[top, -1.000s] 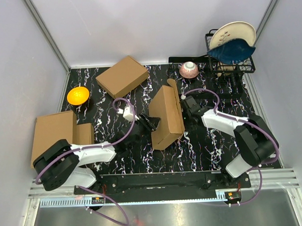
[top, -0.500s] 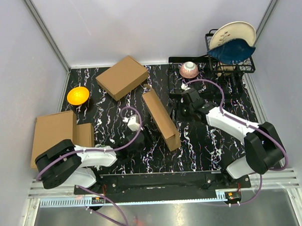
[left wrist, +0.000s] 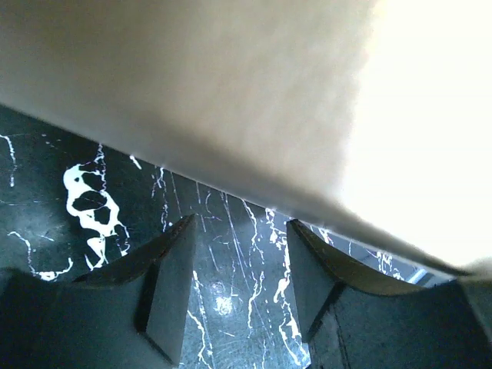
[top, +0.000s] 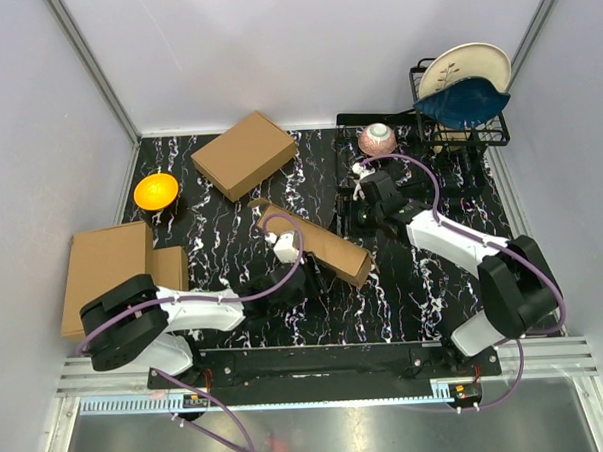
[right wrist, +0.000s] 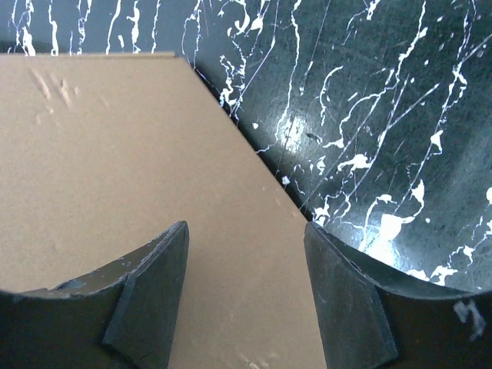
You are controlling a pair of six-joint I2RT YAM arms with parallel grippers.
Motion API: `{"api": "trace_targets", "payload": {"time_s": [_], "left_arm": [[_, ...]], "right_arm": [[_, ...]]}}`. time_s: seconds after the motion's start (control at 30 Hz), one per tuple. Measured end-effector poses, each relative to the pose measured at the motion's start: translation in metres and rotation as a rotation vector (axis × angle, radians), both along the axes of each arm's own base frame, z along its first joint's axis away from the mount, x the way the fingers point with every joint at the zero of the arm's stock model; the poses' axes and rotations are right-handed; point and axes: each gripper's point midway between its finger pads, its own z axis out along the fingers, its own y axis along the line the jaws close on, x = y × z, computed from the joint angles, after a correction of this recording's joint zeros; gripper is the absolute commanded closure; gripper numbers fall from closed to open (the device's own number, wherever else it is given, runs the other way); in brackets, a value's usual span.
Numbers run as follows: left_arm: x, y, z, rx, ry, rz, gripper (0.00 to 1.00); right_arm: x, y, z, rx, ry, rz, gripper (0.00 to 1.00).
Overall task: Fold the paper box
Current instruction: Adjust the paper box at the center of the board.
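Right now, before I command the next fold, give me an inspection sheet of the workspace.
Surface: black, white-veined table; no spills seen.
Job's things: paper box lies diagonally mid-table, gripped by neither arm.
Clutter: closed cardboard box, flat cardboard, orange bowl, pink bowl, dish rack holding plates.
Grippers: left end effector open, box edge just ahead; right end effector open over the box panel.
Cables: purple cables loop along both arms; the left loop overlaps the box from above.
Surroundings: plain white walls; otherwise nothing seen.
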Motion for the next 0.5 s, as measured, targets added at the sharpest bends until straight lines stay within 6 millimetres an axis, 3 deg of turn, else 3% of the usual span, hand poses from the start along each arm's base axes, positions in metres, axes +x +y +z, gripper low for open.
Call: {"api": "trace_targets", "payload": {"time_s": [0.5], "left_arm": [[0.001,-0.019,0.022,0.007,-0.027,-0.020,0.45]], "right_arm": [[0.017,0.026,0.000,0.098,0.034,0.170,0.29]]}}
